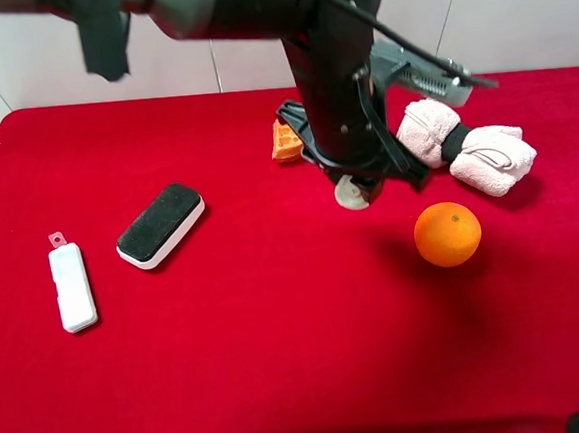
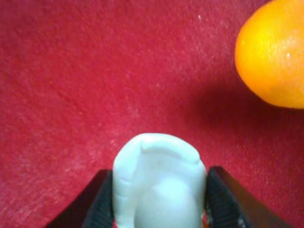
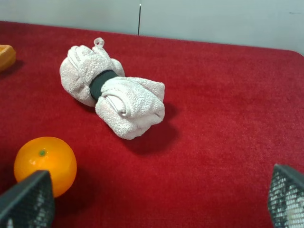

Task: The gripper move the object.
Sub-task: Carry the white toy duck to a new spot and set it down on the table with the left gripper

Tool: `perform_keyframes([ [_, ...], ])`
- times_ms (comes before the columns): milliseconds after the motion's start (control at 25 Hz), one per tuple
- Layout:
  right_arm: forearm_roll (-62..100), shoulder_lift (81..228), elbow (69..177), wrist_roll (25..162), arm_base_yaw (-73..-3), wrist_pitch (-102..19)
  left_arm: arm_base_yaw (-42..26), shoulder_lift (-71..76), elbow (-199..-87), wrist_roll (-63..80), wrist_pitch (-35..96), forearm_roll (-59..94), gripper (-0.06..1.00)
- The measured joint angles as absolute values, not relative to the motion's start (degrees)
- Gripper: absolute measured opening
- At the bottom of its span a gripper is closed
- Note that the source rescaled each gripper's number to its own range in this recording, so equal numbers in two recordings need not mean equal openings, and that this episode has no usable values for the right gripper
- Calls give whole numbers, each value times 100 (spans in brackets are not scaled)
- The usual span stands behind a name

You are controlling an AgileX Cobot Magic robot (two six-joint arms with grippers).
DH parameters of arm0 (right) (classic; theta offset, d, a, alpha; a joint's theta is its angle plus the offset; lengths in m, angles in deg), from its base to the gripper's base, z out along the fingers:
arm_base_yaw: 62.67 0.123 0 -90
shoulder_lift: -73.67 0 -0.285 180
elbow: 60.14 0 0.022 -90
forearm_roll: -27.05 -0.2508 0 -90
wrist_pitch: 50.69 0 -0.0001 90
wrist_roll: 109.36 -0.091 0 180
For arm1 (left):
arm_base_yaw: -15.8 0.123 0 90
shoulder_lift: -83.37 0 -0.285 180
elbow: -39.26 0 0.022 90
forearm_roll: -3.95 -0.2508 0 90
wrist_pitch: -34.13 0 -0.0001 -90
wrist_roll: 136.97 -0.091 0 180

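Left wrist view: we see the black two-fingered gripper clamped on both sides of the small cream-white lumpy object, up above the red cloth near the round orange. We judge it is gripped squarely for carrying.

A red cloth covers the whole table, its nap fine and felt-like in the wrist views. Behind the far edge stands a pale wall of large off-white panels, split by thin dark seams. The light is even and diffuse, leaving only soft, blurred shadows on the cloth.
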State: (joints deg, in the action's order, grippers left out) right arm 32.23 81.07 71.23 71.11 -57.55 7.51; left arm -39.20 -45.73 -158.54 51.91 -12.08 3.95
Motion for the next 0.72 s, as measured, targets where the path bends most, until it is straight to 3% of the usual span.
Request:
perform_keyframes([
  [720, 3223, 8107, 7123, 7111, -5755, 751, -4139, -5241, -15854, 5203, -541, 429, 0],
])
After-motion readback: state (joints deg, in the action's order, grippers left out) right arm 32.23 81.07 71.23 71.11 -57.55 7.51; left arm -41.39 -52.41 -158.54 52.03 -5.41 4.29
